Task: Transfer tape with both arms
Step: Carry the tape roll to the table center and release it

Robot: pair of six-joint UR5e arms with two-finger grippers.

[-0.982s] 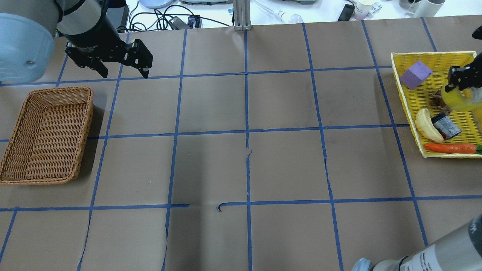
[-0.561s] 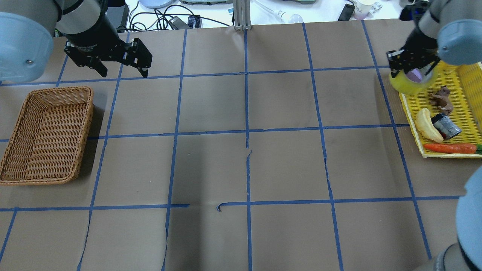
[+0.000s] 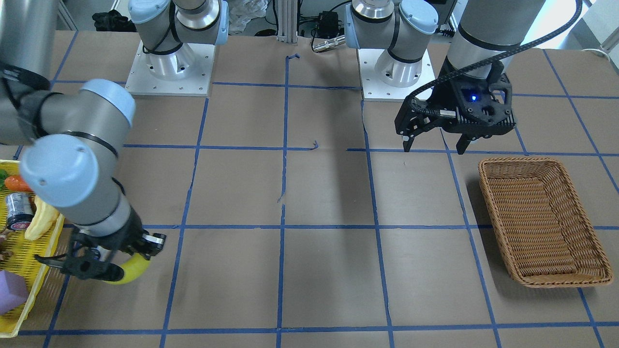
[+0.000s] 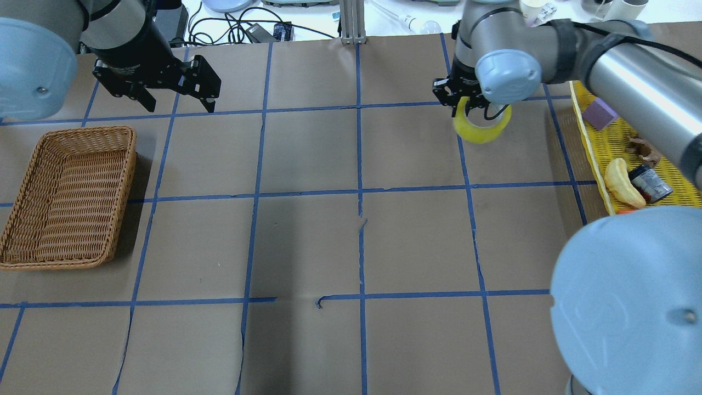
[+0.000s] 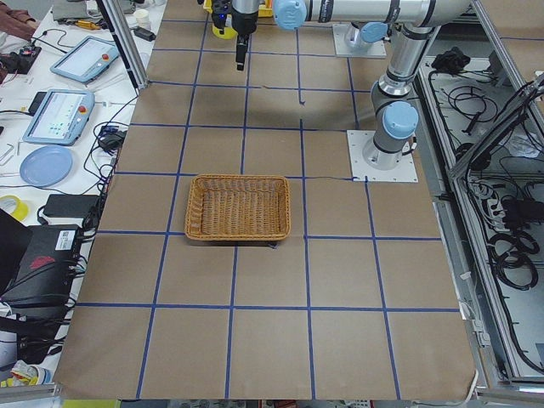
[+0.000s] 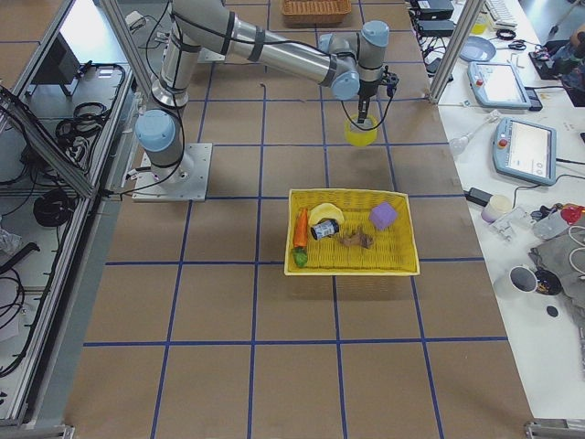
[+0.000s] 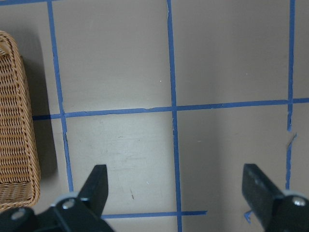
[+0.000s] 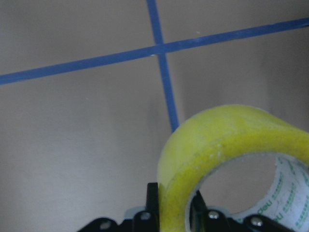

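The yellow tape roll (image 4: pixel 482 130) hangs from my right gripper (image 4: pixel 467 105), which is shut on the roll's wall. It hangs above the table at the far side, right of centre, and left of the yellow basket (image 4: pixel 589 147). The right wrist view shows the roll (image 8: pixel 227 145) pinched between the two black fingers (image 8: pixel 152 205), over a blue tape cross. In the front-facing view the roll (image 3: pixel 134 269) is at the lower left. My left gripper (image 4: pixel 181 103) is open and empty. It hovers at the far left beyond the wicker basket (image 4: pixel 82 131), with bare table below it (image 7: pixel 176 193).
The yellow basket holds a purple cube (image 4: pixel 600 114), a banana toy (image 4: pixel 622 184), a small dark can (image 4: pixel 650 184) and a brown toy animal (image 4: pixel 643 147). The wicker basket (image 3: pixel 520 162) is empty. My right arm's elbow (image 4: pixel 630 296) fills the near right corner.
My right gripper has carried the tape roll leftward out of the yellow basket to above the table. The left arm has not moved.
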